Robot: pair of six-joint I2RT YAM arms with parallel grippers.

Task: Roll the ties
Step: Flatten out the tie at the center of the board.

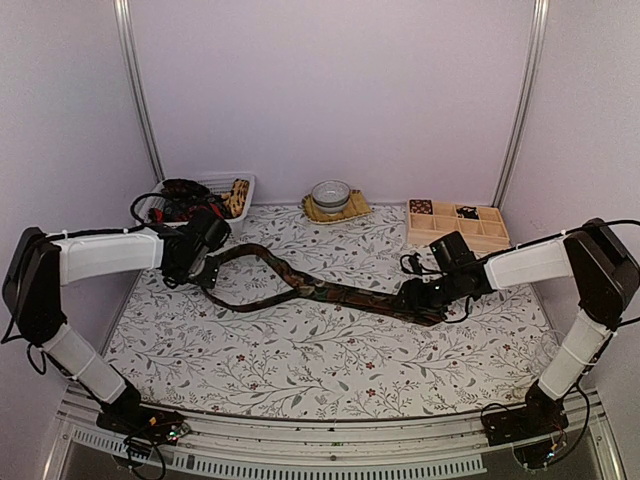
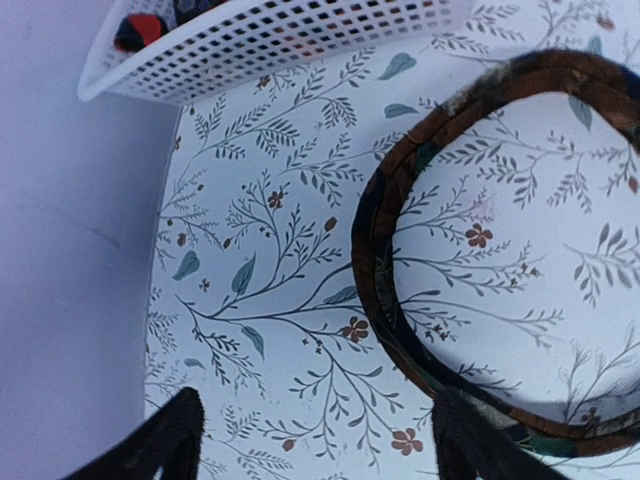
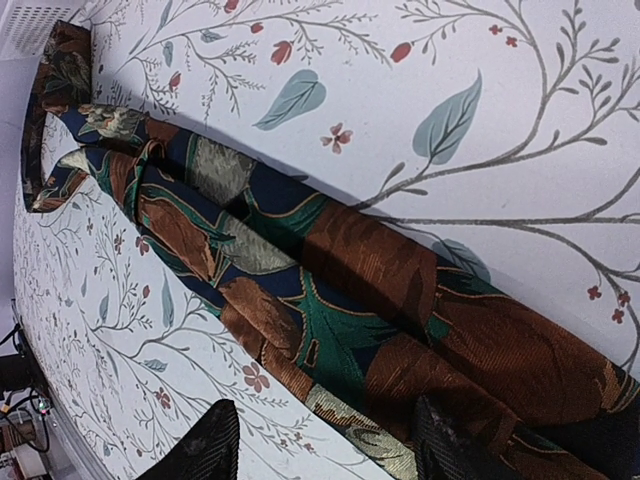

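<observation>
Left gripper [image 2: 318, 425]: 2 fingers spread, pinching nothing; tie [image 2: 372, 260] loop curves just ahead. Right gripper [image 3: 328, 425]: fingers spread, straddling tie's wide end.

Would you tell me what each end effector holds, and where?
Nothing: the left end effector is open beside the bend of the patterned necktie, the right end effector open over its wide end.

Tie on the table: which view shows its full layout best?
Top external: the whole tie is visible, laid out long, with an open loop at its left end. Left wrist shows only that curved bend; right wrist shows only a close-up of the wide patterned section.
</observation>
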